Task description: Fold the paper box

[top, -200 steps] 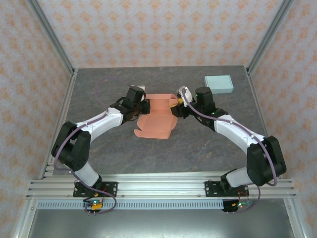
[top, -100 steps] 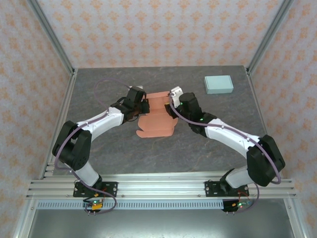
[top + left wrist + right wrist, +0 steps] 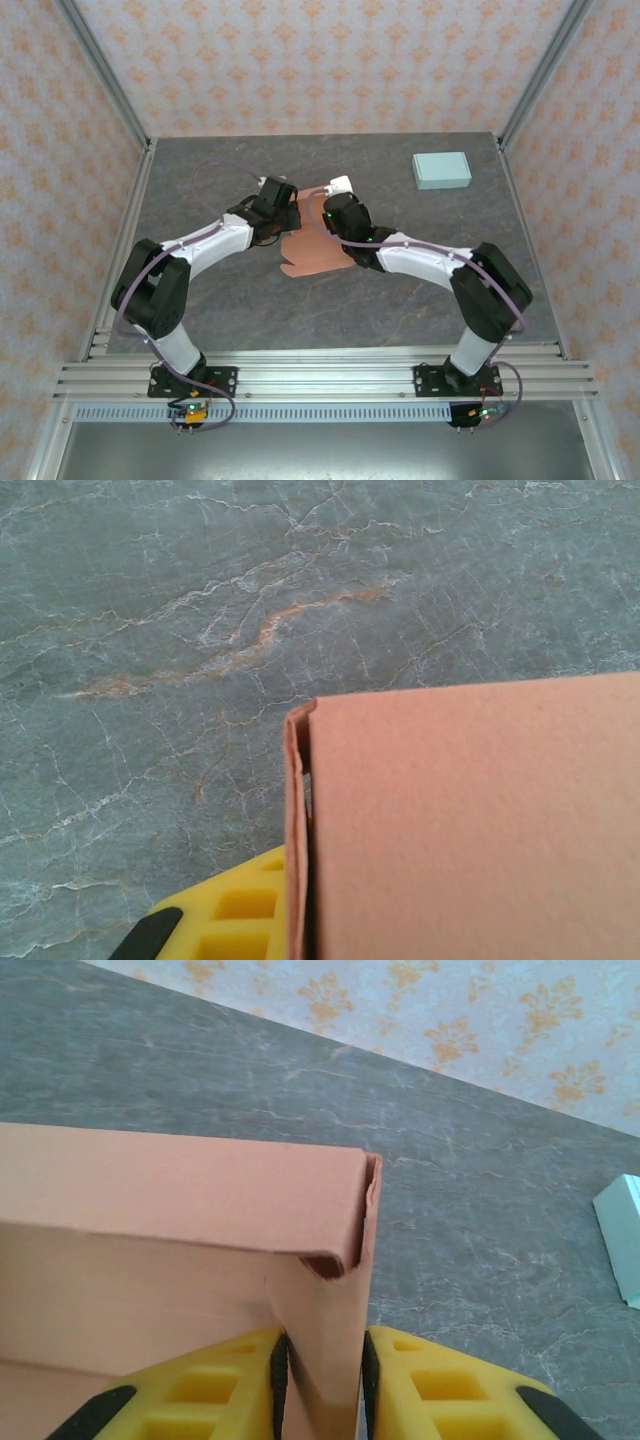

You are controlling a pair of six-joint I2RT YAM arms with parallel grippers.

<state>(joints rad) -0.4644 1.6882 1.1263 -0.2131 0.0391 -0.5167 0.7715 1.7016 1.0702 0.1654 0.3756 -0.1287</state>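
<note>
The paper box (image 3: 312,243) lies in the middle of the counter (image 3: 420,300), a salmon-coloured sheet partly folded, between my two wrists.

My left pincer (image 3: 291,213) sits at the box's left side, pressed together. From its wrist camera I see one yellow finger (image 3: 232,922) lying right against the doubled-over edge of a box wall. The other finger is hidden behind the broad panel, so I take the wall to be pinched, though I see just one side of the grip.

My right pincer (image 3: 318,1385) is at the far edge of the box, close beside the left one. Its two yellow pads (image 3: 215,1385) stand on either side of an upright wall but are still part open, so it is not yet pinching that wall. Above them a long flap leans over the wall's top, its corner curled.

A pale teal box (image 3: 441,170) rests well apart at the far right of the counter (flat, nothing touching it).
</note>
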